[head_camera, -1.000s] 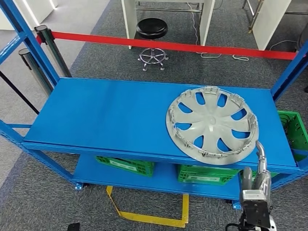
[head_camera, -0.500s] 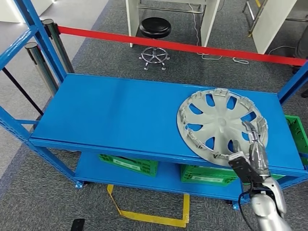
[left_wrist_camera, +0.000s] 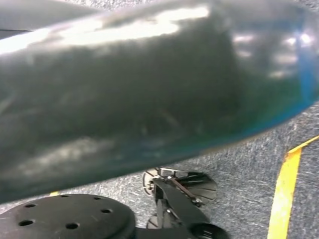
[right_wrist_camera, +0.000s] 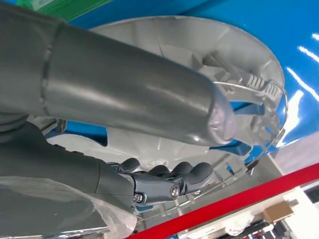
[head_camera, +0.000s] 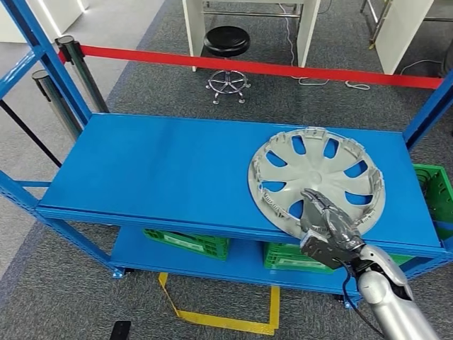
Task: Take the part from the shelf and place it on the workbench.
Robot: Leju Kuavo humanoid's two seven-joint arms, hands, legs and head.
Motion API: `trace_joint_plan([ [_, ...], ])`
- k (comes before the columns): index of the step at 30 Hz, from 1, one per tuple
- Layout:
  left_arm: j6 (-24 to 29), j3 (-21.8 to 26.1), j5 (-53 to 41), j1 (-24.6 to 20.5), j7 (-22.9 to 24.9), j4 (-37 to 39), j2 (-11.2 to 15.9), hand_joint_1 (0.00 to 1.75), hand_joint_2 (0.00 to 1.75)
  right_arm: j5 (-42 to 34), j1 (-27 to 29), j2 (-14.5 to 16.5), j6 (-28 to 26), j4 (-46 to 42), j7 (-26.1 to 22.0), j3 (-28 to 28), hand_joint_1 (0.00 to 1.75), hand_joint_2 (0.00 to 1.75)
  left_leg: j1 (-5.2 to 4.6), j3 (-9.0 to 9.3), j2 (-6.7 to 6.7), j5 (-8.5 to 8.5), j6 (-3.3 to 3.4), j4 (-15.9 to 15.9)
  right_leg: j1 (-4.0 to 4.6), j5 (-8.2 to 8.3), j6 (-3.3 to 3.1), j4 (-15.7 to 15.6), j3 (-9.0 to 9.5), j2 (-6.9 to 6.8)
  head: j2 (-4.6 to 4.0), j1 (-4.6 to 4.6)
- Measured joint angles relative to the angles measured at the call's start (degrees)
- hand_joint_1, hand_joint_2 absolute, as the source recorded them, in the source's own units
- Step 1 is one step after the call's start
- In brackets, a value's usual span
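Note:
The part is a grey hubcap (head_camera: 320,170), lying flat on the right half of the blue shelf's top board (head_camera: 160,170). My right hand (head_camera: 325,223) reaches in from the lower right and lies over the hubcap's near rim, fingers stretched forward above the spokes. In the right wrist view the thick thumb (right_wrist_camera: 131,94) and the darker fingers (right_wrist_camera: 169,177) stand apart, with the hubcap (right_wrist_camera: 180,45) just beyond them and nothing gripped between them.
Green crates (head_camera: 187,243) (head_camera: 299,256) sit on the lower board, and another green crate (head_camera: 435,191) stands right of the shelf. Blue uprights (head_camera: 42,57) frame the shelf's ends. Behind it run a red barrier tape (head_camera: 267,69) and a black stool (head_camera: 226,42).
My right hand has risen from below the shelf's front edge, moved left and come to lie over the hubcap's near rim. The camera has swayed slightly; the hubcap has stayed put.

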Motion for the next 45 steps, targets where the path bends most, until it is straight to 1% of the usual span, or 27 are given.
trace_joint_plan([
  [1, 0.0, 0.0, 0.0, 0.1, 0.1, 0.0, 0.0, 0.00, 0.00, 0.3, -0.2, -0.2, 0.1, 0.2, 0.2, 0.5, 0.00, 0.00, 0.02, -1.04, 0.00, -0.33, -0.04, 2.1, 0.01, -0.01, -0.02, 0.0, 0.03, -0.01, -0.01, -0.01],
  [2, 0.0, 0.0, -0.1, 0.1, 0.2, 0.0, 0.0, 0.00, 0.00, 0.6, -0.5, -0.3, 0.2, 0.4, 0.6, 1.0, 0.00, 0.00, 0.03, -1.16, 0.00, 0.40, 0.00, 2.2, 0.02, -0.02, -0.03, 0.0, 0.07, 0.01, -0.01, -0.03],
  [4, 0.0, 0.0, -0.4, 0.1, 0.6, 0.0, 0.0, 0.00, 0.00, 1.7, -1.5, -0.7, 0.4, 1.2, 1.6, 2.2, 0.00, 0.00, 0.04, 1.56, 0.01, 4.45, 0.32, -3.8, 0.02, -0.06, 0.02, 0.0, 0.27, 0.13, -0.01, -0.04],
  [6, 0.0, -0.1, -0.7, -0.1, 0.9, 0.0, 0.0, 0.00, 0.00, 2.9, -2.8, -1.0, 0.6, 2.4, 2.7, 3.7, 0.00, 0.00, -0.10, 4.81, 0.02, 7.16, 0.72, -10.9, 0.23, -0.14, 0.30, 0.1, 0.27, 0.30, 0.01, 0.01],
  [7, -0.1, -0.1, -0.8, -0.2, 1.0, 0.0, 0.0, 0.00, 0.00, 3.5, -3.5, -1.1, 0.6, 3.1, 3.2, 4.4, 0.00, 0.00, -0.18, 5.58, 0.03, 7.48, 0.88, -12.8, 0.31, -0.12, 0.55, 0.1, 0.16, 0.37, 0.00, 0.04],
  [9, -0.2, -0.3, -1.1, -0.3, 1.1, 0.0, -0.1, 0.00, 0.00, 4.4, -4.9, -1.1, 0.3, 4.6, 4.1, 6.0, 0.00, 0.00, -0.28, 5.84, 0.06, 7.26, 1.24, -13.8, 0.36, 0.03, 1.22, 0.0, 0.03, 0.47, 0.00, 0.07],
  [11, -0.2, -0.4, -1.5, -0.4, 1.3, 0.0, -0.1, 0.00, 0.00, 5.0, -6.1, -1.3, 0.4, 5.9, 4.9, 7.4, 0.00, 0.00, -0.09, 6.04, 0.13, 7.59, 1.93, -14.3, 0.26, -0.53, 1.82, 0.4, -0.32, 0.41, 0.00, 0.09],
  [13, -0.3, -0.7, -1.8, -0.5, 1.6, 0.0, -0.3, 0.00, 0.00, 5.3, -7.3, -1.5, 0.9, 7.5, 5.8, 8.9, 0.00, 0.00, 0.11, 6.19, 0.20, 7.90, 2.53, -14.7, 0.20, -3.12, 2.21, 4.8, -2.48, 0.34, 0.00, 0.27],
  [15, -0.3, -0.9, -2.1, -0.6, 1.8, 0.0, -0.4, 0.00, 0.00, 5.6, -8.4, -1.7, 1.5, 9.3, 6.7, 10.5, 0.00, 0.00, 0.08, 6.15, 0.26, 7.93, 2.71, -14.7, 0.20, -6.38, 2.50, 12.3, -6.06, 0.31, 0.00, 0.38],
  [16, -0.4, -1.0, -2.2, -0.5, 1.9, 0.0, -0.5, 0.00, 0.00, 5.8, -8.8, -1.8, 1.7, 10.2, 7.1, 11.2, 0.00, 0.00, 0.07, 6.18, 0.30, 7.93, 2.72, -14.7, 0.19, -7.04, 2.62, 15.0, -7.39, 0.31, -0.01, 0.37],
  [17, -0.4, -1.1, -2.3, -0.5, 1.9, 0.0, -0.5, 0.00, 0.00, 6.0, -9.3, -1.9, 1.9, 10.9, 7.5, 11.8, 0.00, 0.00, 0.08, 6.24, 0.34, 7.92, 2.72, -14.7, 0.19, -6.58, 2.69, 15.5, -7.72, 0.30, -0.01, 0.38],
  [18, -0.4, -1.1, -2.3, -0.5, 1.9, 0.0, -0.5, 0.00, 0.00, 6.1, -9.8, -2.1, 2.0, 11.6, 7.8, 12.4, 0.00, 0.00, 0.10, 6.34, 0.36, 7.91, 2.70, -14.7, 0.19, -5.12, 2.68, 13.8, -6.92, 0.28, -0.01, 0.37],
  [20, -0.5, -1.3, -2.4, -0.6, 1.9, 0.0, -0.6, 0.00, 0.00, 6.2, -10.9, -2.4, 2.2, 12.8, 8.3, 13.5, 0.00, 0.00, 0.11, 6.57, 0.36, 7.84, 2.55, -14.7, 0.22, -1.41, 2.40, 5.8, -2.88, 0.16, 0.01, 0.37],
  [22, -0.6, -1.4, -2.5, -0.7, 1.9, 0.0, -0.7, 0.00, 0.00, 6.4, -11.9, -2.6, 2.3, 13.7, 8.8, 14.3, 0.00, 0.00, 0.00, 6.70, 0.28, 7.74, 2.03, -14.6, 0.40, 0.10, 1.83, -0.1, 0.05, 0.10, 0.01, 0.33],
  [25, -0.6, -1.4, -2.8, -0.8, 2.1, 0.0, -0.9, 0.00, 0.00, 7.7, -13.4, -2.6, 2.3, 15.4, 10.9, 15.4, 0.00, 0.00, 0.13, 6.95, 0.21, 7.75, 0.94, -14.8, 0.60, 0.23, 0.82, -1.2, 0.77, 0.14, 0.00, 0.31],
  [27, -0.6, -1.4, -3.0, -0.8, 2.3, 0.0, -1.0, 0.00, 0.00, 9.6, -14.8, -2.6, 2.3, 17.2, 13.3, 16.3, 0.00, 0.00, 0.27, 6.55, 0.21, 6.45, 0.30, -13.1, 0.36, 0.78, 0.09, -1.7, 1.46, 0.08, -0.01, 0.23],
  [29, -0.5, -1.4, -3.1, -0.9, 2.5, 0.0, -1.0, 0.00, 0.00, 11.4, -16.3, -2.6, 2.2, 19.5, 15.3, 17.5, 0.00, 0.00, 0.44, 4.18, 0.22, 2.76, -0.22, -7.1, 0.21, 1.12, -0.30, -2.0, 1.74, -0.02, -0.01, 0.11],
  [31, -0.5, -1.4, -3.2, -0.9, 2.7, 0.0, -1.0, 0.00, 0.00, 12.3, -17.5, -2.6, 2.2, 21.4, 16.2, 18.4, 0.00, 0.00, 0.62, 1.43, 0.23, -0.47, -0.61, -0.2, 0.20, 1.19, -0.33, -2.0, 1.60, -0.09, 0.00, 0.09],
  [32, -0.5, -1.4, -3.3, -0.8, 2.8, 0.0, -1.0, 0.00, 0.00, 12.5, -17.9, -2.6, 2.2, 22.2, 16.4, 18.7, 0.00, 0.00, 0.71, 1.11, 0.23, -0.67, -0.76, 1.1, 0.18, 1.23, -0.26, -2.0, 1.48, -0.10, 0.01, 0.09],
  [33, -0.5, -1.4, -3.3, -0.8, 2.8, 0.0, -0.9, 0.00, 0.00, 12.6, -18.2, -2.6, 2.2, 22.8, 16.5, 18.9, 0.00, 0.00, 0.85, 1.92, 0.23, 0.25, -0.89, 0.0, 0.12, 1.28, -0.14, -1.9, 1.35, -0.09, 0.00, 0.09],
  [34, -0.5, -1.4, -3.3, -0.8, 2.8, 0.0, -0.9, 0.00, 0.00, 12.7, -18.5, -2.6, 2.2, 23.4, 16.7, 19.1, 0.00, 0.00, 1.04, 3.66, 0.24, 1.82, -1.04, -3.1, 0.02, 1.32, 0.04, -1.9, 1.22, -0.08, 0.01, 0.09],
  [36, -0.5, -1.4, -3.3, -1.0, 2.8, 0.0, -1.0, 0.00, 0.00, 13.1, -19.2, -2.6, 2.2, 24.5, 17.1, 19.3, 0.00, 0.87, 1.45, 7.96, 0.16, 4.50, -1.26, -10.8, -0.04, 1.28, 0.75, -1.6, 1.06, 0.04, 0.01, 0.05],
  [38, -0.4, -1.4, -3.4, -1.3, 2.8, 0.0, -1.1, 0.00, 0.00, 13.5, -19.9, -2.7, 2.2, 25.7, 17.5, 19.5, 0.00, 1.75, 1.47, 9.73, 0.00, 5.25, -0.62, -14.5, 0.11, 1.15, 1.57, -1.3, 0.88, 0.21, 0.01, 0.34],
  [41, -0.4, -1.4, -3.4, -1.4, 2.8, 0.0, -1.2, 0.00, 0.00, 13.8, -20.6, -2.6, 2.2, 27.6, 17.6, 19.7, 0.00, 1.75, 1.25, 9.60, 0.03, 5.70, 1.03, -14.7, -0.11, 1.04, 2.57, -1.5, 0.84, 0.30, 0.01, 0.70],
  [42, -0.4, -1.4, -3.4, -1.4, 2.8, 0.0, -1.2, 0.00, 0.00, 14.0, -20.9, -2.5, 2.2, 28.2, 17.6, 19.7, 0.00, 1.75, 1.24, 9.56, 0.13, 5.90, 1.44, -14.7, -0.19, 0.20, 2.79, -0.5, 0.42, 0.24, 0.01, 0.77],
  [43, -0.4, -1.3, -3.3, -1.5, 2.8, 0.0, -1.2, 0.00, 0.00, 14.0, -21.3, -2.3, 2.1, 28.8, 17.6, 19.8, 0.00, 1.75, 1.21, 9.45, 0.27, 6.10, 1.76, -14.8, -0.23, -1.29, 2.89, 1.6, -0.54, 0.18, 0.01, 0.86],
  [45, -0.4, -1.2, -3.3, -1.5, 2.8, 0.0, -1.1, 0.00, 0.00, 14.1, -22.1, -1.7, 2.2, 30.2, 17.4, 20.0, 0.00, 1.75, 0.92, 9.08, 0.60, 6.25, 2.08, -14.8, -0.20, -5.44, 2.86, 9.2, -4.09, 0.09, 0.01, 0.96],
])
